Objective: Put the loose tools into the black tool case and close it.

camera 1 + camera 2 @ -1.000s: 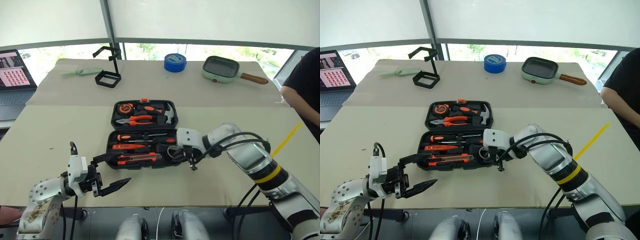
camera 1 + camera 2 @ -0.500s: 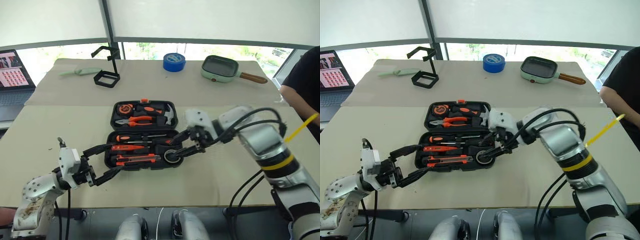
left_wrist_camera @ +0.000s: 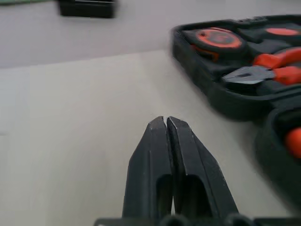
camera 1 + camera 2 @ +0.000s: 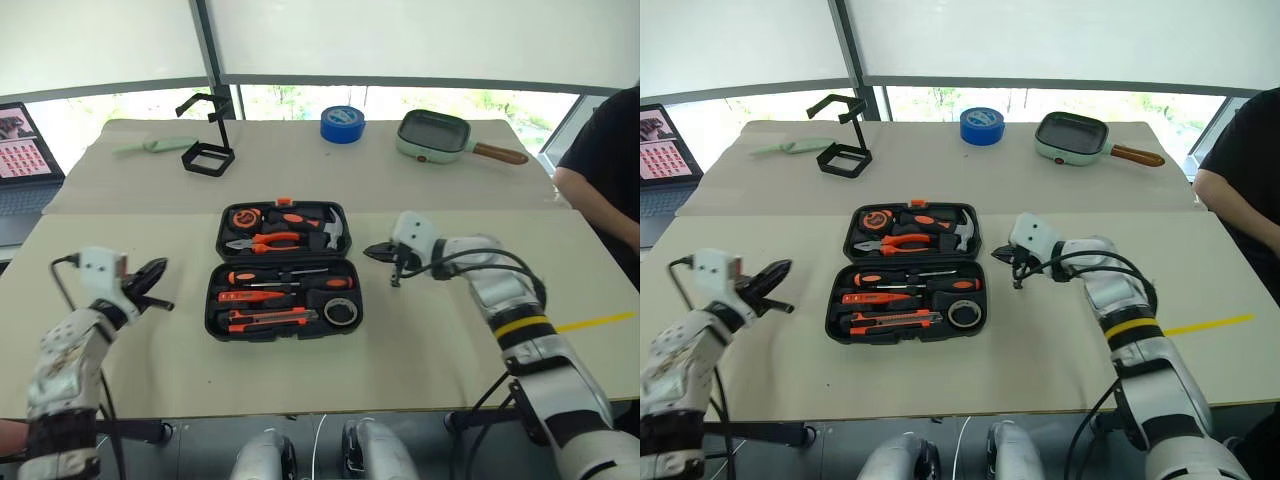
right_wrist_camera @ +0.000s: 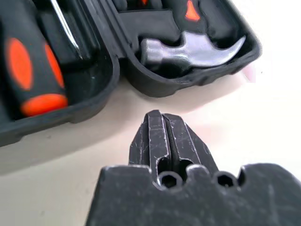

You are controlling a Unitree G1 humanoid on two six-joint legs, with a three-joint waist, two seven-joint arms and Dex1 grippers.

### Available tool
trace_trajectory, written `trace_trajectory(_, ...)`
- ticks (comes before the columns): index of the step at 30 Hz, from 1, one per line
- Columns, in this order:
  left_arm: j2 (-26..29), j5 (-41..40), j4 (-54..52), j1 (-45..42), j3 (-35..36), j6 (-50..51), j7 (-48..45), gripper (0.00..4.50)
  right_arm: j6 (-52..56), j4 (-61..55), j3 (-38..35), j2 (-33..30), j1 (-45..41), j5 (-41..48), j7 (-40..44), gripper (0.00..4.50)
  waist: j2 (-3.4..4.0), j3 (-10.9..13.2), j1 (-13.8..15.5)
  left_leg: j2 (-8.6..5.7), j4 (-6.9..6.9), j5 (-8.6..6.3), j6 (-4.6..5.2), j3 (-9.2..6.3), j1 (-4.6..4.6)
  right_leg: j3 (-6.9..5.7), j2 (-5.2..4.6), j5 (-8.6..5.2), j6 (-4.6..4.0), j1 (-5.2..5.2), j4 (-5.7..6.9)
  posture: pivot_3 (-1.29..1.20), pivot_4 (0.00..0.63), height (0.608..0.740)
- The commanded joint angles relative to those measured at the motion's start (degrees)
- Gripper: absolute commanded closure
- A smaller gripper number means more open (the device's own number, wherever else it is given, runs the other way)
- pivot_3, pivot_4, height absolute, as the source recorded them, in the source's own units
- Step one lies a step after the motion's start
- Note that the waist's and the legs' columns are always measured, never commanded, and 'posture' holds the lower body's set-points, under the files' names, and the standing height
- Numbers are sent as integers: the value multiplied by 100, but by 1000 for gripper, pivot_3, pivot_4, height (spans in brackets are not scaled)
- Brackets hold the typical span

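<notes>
Black fingers of my left gripper are pressed flat together with nothing between them, hovering over bare table to the left of the black tool case. My right gripper is clenched just as tight and just as empty, its tips just off the case's right edge, near the hammer in the far half.

Between the two grippers the case lies wide open on the beige table. Its near half holds the orange-and-black utility knife, two orange-handled screwdrivers, a long thin screwdriver and the small dark grey tape roll at the right corner. Its far half carries pliers, a tape measure and the hammer.

Further back stand a black open stand, a pale green handled tool, a blue tape roll and a small green pan. A laptop sits at the left edge, and a person's dark sleeve shows at the right.
</notes>
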Motion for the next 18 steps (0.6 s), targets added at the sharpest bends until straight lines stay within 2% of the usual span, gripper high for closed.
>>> trace_trajectory(1,91,210,289,-319,-288,67,-242,4414,-254,204,-80,183,-255,-15,-37,4500,0,0,-20,0,-1,0,0,0,0,0,0,0,0,0,-1,0,150,740)
trace_trajectory(3,103,258,475,-491,-417,178,-356,4414,-287,244,-91,284,-289,13,69,4500,0,0,-71,3,-3,3,-5,2,3,5,0,0,-1,-1,0,0,150,740)
trace_trajectory(9,128,287,737,-801,-796,452,-1071,4414,514,-355,-240,323,-28,376,634,4500,3,1,-21,4,-5,8,-13,-3,10,3,-1,0,-3,0,10,0,150,740)
trace_trajectory(18,14,290,151,-672,-1140,734,-1563,4414,2245,-2945,-431,-402,1445,774,900,4500,3,1,38,-5,-9,-2,2,-14,-14,-3,-8,-5,5,-1,-5,0,150,740)
